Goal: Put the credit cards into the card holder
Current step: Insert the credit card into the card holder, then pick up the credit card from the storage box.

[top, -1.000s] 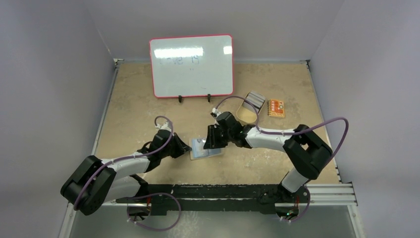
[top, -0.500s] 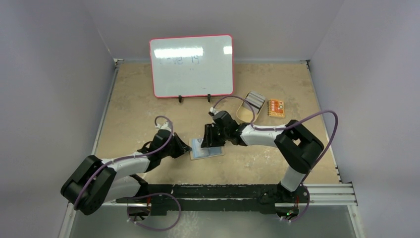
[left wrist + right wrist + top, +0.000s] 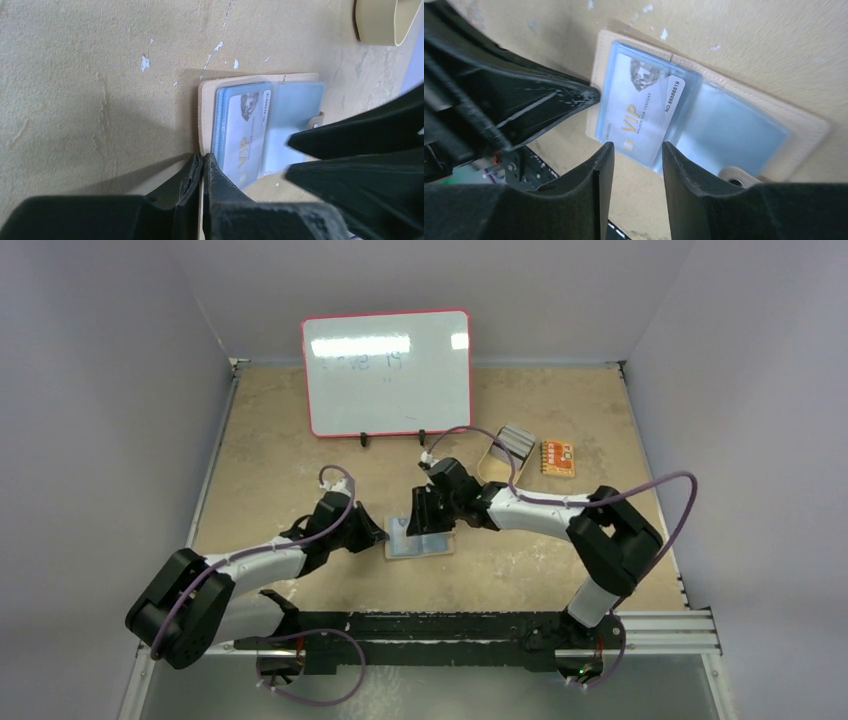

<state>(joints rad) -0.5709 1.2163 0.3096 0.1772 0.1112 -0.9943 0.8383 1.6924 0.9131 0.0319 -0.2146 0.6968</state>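
The tan card holder (image 3: 418, 542) lies open on the table, its clear sleeves facing up. A light blue card marked VIP (image 3: 639, 115) sits partly in a sleeve and stays within the holder's edges; it also shows in the left wrist view (image 3: 245, 135). My left gripper (image 3: 202, 165) is shut on the holder's left edge (image 3: 206, 100). My right gripper (image 3: 638, 150) is open and empty, just above the card. More grey cards (image 3: 517, 439) lean in a tan oval dish (image 3: 497, 468).
A red-framed whiteboard (image 3: 387, 372) stands at the back. An orange packet (image 3: 558, 458) lies right of the dish. The holder's snap tab (image 3: 736, 176) lies under my right finger. The black rail (image 3: 480, 625) runs along the table's near edge.
My right gripper has barely moved over the holder. My left wrist has edged a little up and right, still clamped on the holder's edge.
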